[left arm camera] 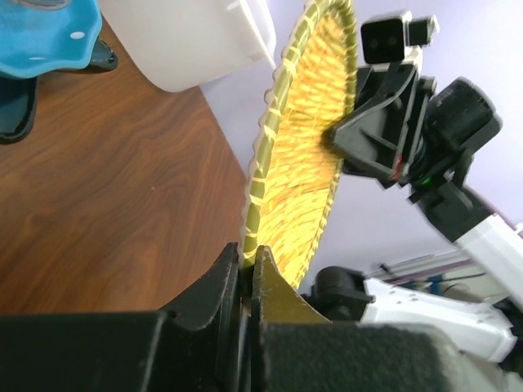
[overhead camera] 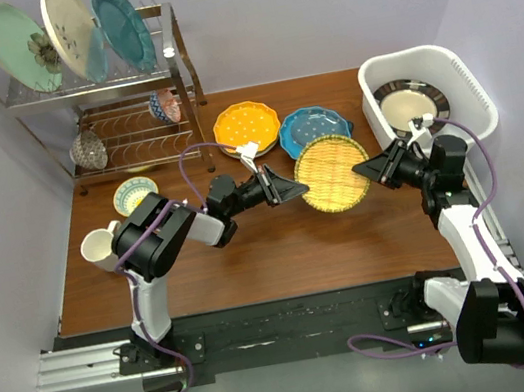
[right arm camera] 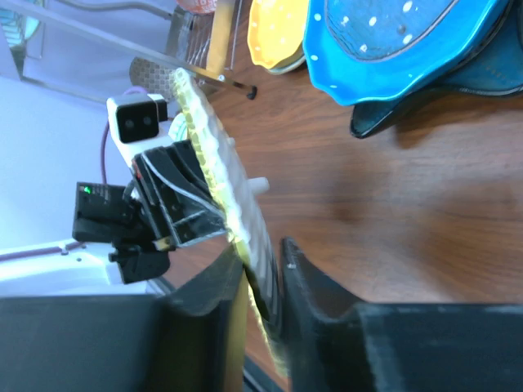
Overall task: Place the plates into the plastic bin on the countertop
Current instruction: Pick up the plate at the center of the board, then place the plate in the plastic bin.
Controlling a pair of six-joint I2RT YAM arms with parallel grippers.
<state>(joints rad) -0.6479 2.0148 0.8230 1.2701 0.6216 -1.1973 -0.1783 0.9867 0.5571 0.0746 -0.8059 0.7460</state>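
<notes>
Okay, both arms are on the yellow gridded plate (overhead camera: 332, 173), which hangs tilted above the table (overhead camera: 251, 249) between them, just in front of the blue star plate (overhead camera: 313, 128) and left of the white plastic bin (overhead camera: 420, 53). The left gripper (overhead camera: 297, 193) is pinched tight on the plate's left rim, and the right gripper (overhead camera: 361, 170) clamps the opposite rim. A dark-rimmed plate (overhead camera: 411, 104) lies flat inside the bin.

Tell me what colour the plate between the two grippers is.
The plate is yellow with a fine grid pattern, clearest in the top external view.
</notes>
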